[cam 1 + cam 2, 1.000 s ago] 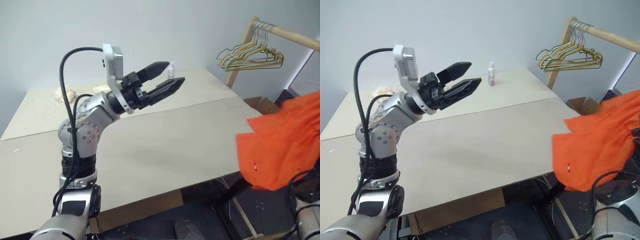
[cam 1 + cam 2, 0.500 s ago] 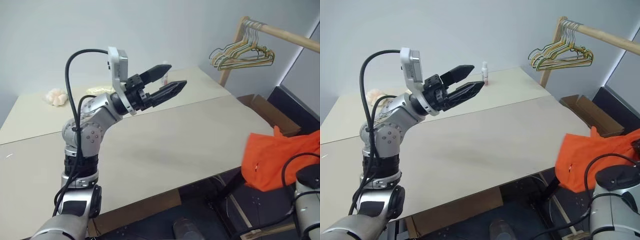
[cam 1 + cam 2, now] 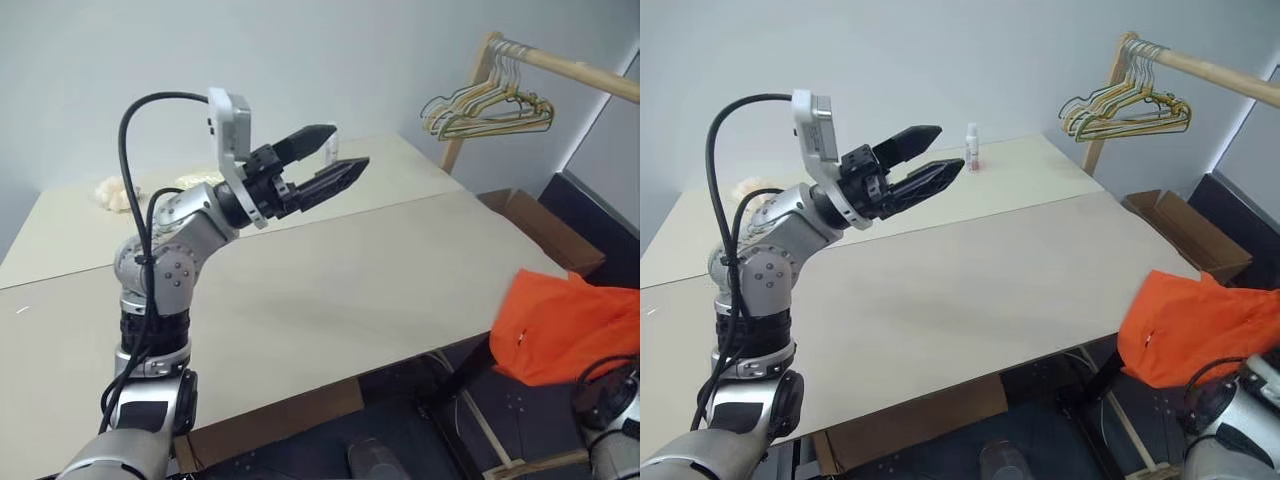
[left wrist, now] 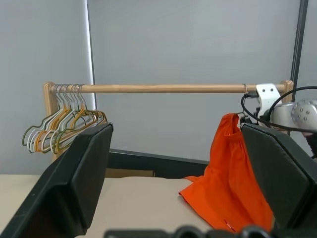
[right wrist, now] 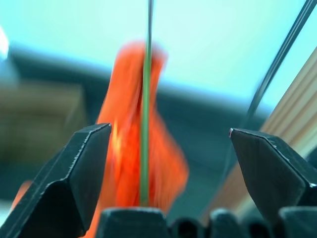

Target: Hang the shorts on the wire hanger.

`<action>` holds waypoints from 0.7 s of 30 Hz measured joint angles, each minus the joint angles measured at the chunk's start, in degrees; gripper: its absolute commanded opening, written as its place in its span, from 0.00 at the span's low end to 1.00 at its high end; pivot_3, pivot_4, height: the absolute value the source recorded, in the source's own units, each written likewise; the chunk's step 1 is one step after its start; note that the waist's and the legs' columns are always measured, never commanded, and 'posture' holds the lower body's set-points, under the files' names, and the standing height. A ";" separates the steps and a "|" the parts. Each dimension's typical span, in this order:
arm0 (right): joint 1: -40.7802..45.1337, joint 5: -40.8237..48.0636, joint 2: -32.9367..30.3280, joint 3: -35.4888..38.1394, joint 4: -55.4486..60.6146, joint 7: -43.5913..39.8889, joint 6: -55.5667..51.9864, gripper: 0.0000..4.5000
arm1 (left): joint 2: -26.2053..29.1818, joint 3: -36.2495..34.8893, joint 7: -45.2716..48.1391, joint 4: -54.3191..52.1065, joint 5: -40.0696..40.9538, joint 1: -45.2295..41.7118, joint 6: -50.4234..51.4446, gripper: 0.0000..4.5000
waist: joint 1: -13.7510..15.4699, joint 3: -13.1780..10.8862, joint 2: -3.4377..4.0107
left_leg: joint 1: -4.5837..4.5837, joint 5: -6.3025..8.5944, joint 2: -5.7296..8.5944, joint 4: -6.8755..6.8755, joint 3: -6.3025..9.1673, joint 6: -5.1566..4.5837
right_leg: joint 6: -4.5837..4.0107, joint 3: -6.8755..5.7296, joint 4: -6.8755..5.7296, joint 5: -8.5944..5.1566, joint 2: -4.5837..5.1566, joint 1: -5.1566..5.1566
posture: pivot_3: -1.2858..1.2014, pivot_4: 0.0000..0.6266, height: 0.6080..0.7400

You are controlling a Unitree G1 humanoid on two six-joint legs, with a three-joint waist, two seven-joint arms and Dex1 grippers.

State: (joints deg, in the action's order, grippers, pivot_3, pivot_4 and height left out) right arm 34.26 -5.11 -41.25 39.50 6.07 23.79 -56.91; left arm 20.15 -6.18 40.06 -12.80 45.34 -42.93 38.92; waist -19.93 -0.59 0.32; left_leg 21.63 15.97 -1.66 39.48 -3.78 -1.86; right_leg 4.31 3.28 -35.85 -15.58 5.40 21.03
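Observation:
The bright orange shorts (image 3: 565,325) hang in a loose bunch just past the table's right edge, low in the eye views. In the left wrist view the shorts (image 4: 225,183) rise to a peak beside the right arm's wrist (image 4: 285,111). My right gripper (image 5: 169,130) is open, fingers wide apart, with the blurred shorts (image 5: 126,109) beyond them. A thin green wire (image 5: 147,99) crosses the shorts there; I cannot tell whether it is the wire hanger. My left gripper (image 3: 348,147) is open and empty, raised above the table and pointing right.
A wooden rod (image 3: 580,70) at the back right carries bunched coloured hangers (image 3: 490,108). A cardboard box (image 3: 545,230) lies on the floor beside the pale table (image 3: 330,290). A small bottle (image 3: 971,147) and a crumpled pale lump (image 3: 115,192) sit at the table's far side.
The shorts have dropped from high at the right edge to a lower, tighter bunch beside the table. The left arm has kept its pose.

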 measured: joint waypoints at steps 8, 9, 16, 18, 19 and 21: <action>-6.18 6.37 7.08 -16.62 14.62 -16.65 26.45 0.99 | 3.21 -0.12 -1.65 -0.20 -3.80 5.00 -2.36 1.00 | -1.13 -0.10 -0.14 | -0.60 -0.02 0.01 -0.38 -0.01 0.05 | 0.03 0.28 0.08 -0.02 -0.12 -0.43 | 0.41 0.00 1.00; -6.14 9.09 8.05 -17.94 16.08 -20.17 26.50 0.99 | 3.94 -0.11 -1.31 -0.18 -3.89 6.03 -2.23 1.00 | -1.19 -0.18 -0.28 | -0.61 -0.03 -0.04 -0.39 0.05 0.07 | 0.03 0.26 0.10 -0.02 -0.16 -0.57 | 0.42 0.00 1.00; -10.61 25.58 4.83 -32.38 20.26 -49.92 24.98 0.99 | 11.06 1.60 2.55 -4.21 -7.76 13.39 -3.71 1.00 | 2.49 -0.58 -0.87 | -0.50 -0.02 -0.02 -0.42 0.24 0.07 | 0.03 0.24 0.14 -0.02 -0.02 -0.53 | 0.46 0.00 1.00; -12.67 26.92 2.68 -35.44 21.52 -55.03 24.80 0.99 | 13.82 1.67 3.65 -5.93 -9.11 15.50 -3.98 1.00 | 4.49 -0.66 -1.01 | -0.49 -0.01 -0.03 -0.45 0.25 0.07 | 0.03 0.21 0.15 -0.02 -0.03 -0.49 | 0.47 0.00 1.00; -13.59 27.27 2.28 -36.91 21.68 -56.94 24.74 0.99 | 14.94 1.63 3.86 -6.65 -9.90 16.68 -4.19 1.00 | 5.48 -0.69 -1.08 | -0.49 -0.01 -0.03 -0.45 0.24 0.08 | 0.03 0.21 0.19 -0.02 -0.02 -0.46 | 0.48 0.00 1.00; -14.99 27.82 2.30 -38.53 21.57 -58.89 24.34 0.99 | 16.48 1.59 3.98 -7.94 -11.31 19.24 -4.34 1.00 | 7.89 -0.75 -1.15 | -0.46 0.00 -0.02 -0.44 0.17 0.09 | 0.02 0.26 0.16 -0.02 0.02 -0.35 | 0.48 0.00 1.00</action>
State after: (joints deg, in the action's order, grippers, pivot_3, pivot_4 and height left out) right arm 19.26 22.71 -38.95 0.97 27.64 -35.11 -32.56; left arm 36.63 -4.59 44.04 -20.74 34.03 -23.69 34.58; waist -12.04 -1.34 -0.84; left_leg 21.17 15.97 -1.68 39.04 -3.61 -1.77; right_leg 4.33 3.54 -35.69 -15.59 5.42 20.69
